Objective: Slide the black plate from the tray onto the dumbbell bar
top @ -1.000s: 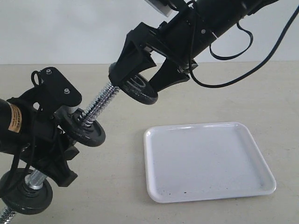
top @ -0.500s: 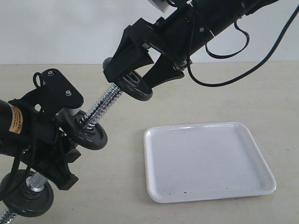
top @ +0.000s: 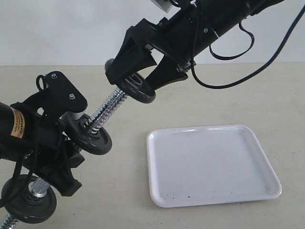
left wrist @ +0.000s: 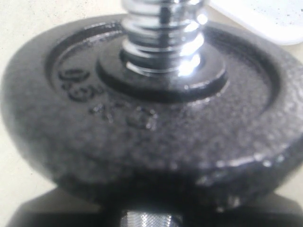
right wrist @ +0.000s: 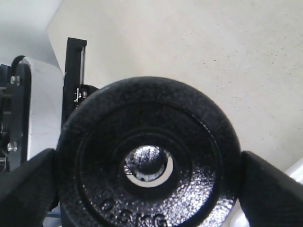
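My right gripper [top: 143,80] is shut on the black plate [top: 139,89], holding it by its rim in the air at the upper tip of the dumbbell bar [top: 106,109]. In the right wrist view the plate [right wrist: 199,156] fills the space between the fingers [right wrist: 270,189], and the bar's chrome end [right wrist: 147,163] shows inside its hole. My left gripper [top: 56,143] is shut on the bar's middle and holds it tilted. One black disc [top: 93,138] sits on the thread above the grip, another [top: 28,205] below. The white tray [top: 267,191] holds no plate.
In the left wrist view the mounted disc [left wrist: 156,123] is very close, with the spiral thread [left wrist: 165,33] rising from it, a strip of the knurled grip [left wrist: 147,220] below it, and a tray corner [left wrist: 270,19] behind. The beige tabletop [top: 267,95] surrounds the tray.
My right gripper carried the plate left and slightly up onto the bar's tip. The left arm shifted the bar and its discs slightly to the right.
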### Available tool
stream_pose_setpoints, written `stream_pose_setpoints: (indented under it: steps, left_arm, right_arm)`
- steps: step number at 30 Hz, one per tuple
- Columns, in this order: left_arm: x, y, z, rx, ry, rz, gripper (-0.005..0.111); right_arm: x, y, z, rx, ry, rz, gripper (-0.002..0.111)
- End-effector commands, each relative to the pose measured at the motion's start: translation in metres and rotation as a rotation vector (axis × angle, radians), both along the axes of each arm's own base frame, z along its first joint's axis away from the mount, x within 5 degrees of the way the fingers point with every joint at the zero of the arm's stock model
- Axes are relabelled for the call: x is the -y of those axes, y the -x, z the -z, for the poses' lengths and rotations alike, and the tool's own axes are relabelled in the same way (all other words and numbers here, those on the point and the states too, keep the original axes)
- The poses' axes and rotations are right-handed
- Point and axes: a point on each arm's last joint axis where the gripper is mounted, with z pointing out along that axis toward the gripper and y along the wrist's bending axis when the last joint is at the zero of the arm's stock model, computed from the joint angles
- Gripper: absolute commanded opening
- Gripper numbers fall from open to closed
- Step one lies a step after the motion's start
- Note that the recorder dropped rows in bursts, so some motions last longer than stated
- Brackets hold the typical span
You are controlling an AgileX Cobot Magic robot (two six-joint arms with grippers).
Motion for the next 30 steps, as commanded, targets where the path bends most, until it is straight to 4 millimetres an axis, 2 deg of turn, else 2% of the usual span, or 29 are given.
stream_pose_setpoints:
  steps: [1, 7, 30]
  left_arm:
    - [0.019, -0.015, -0.043, 0.32, 0.271, 0.065, 0.004]
    - [0.019, -0.015, -0.043, 0.32, 0.271, 0.065, 0.004]
    - [0.02, -0.016, -0.044, 0.334, 0.284, 0.069, 0.004]
  right_arm:
    - [-0.006, -0.003, -0.003, -0.023, -0.076, 0.004, 0.0]
    - [-0.011, -0.01, 0.01, -0.049, -0.105, -0.005, 0.0]
    - [-0.015, -0.008, 0.009, -0.066, -0.117, -0.005, 0.002]
